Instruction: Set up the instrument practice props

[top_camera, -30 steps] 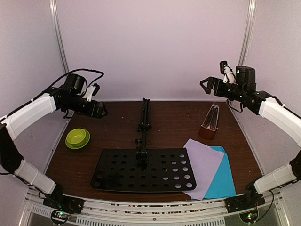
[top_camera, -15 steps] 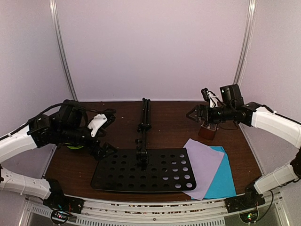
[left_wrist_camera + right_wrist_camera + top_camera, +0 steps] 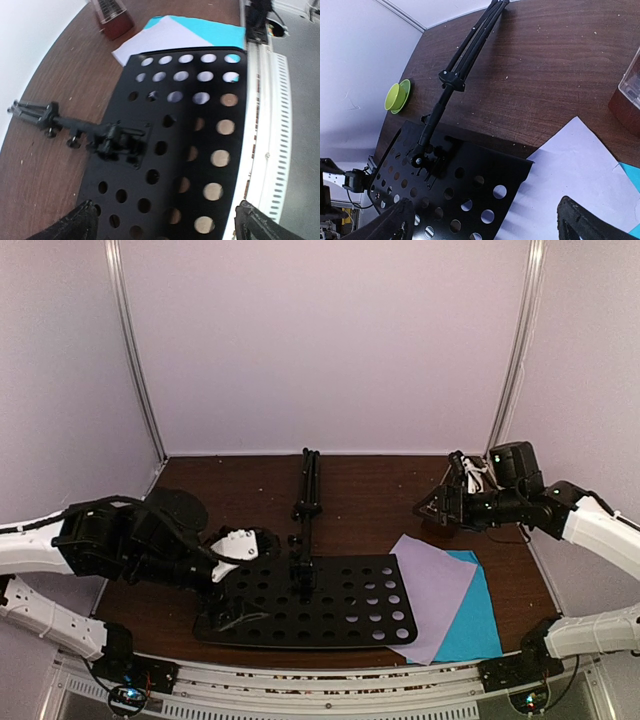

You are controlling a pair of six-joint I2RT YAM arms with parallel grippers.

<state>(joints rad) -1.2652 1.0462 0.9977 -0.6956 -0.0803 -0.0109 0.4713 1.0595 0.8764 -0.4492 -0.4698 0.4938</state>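
The music stand [image 3: 305,578] lies flat mid-table, its holed desk at 6 o'clock and folded legs toward 12. The lilac sheet [image 3: 435,590] overlaps the cyan sheet [image 3: 478,625] at 4 o'clock. The metronome [image 3: 627,95] stands at 2. The left gripper [image 3: 166,226] hangs wide open and empty over the desk's 9 o'clock edge. The right gripper [image 3: 490,222] is open and empty beside the metronome.

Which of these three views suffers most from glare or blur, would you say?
Left wrist, mostly: the wall at its top left is blown out white, though the music stand stays sharp. Right wrist: even light, crisp grain on the table. Top external: soft lilac cast, left arm slightly smeared.
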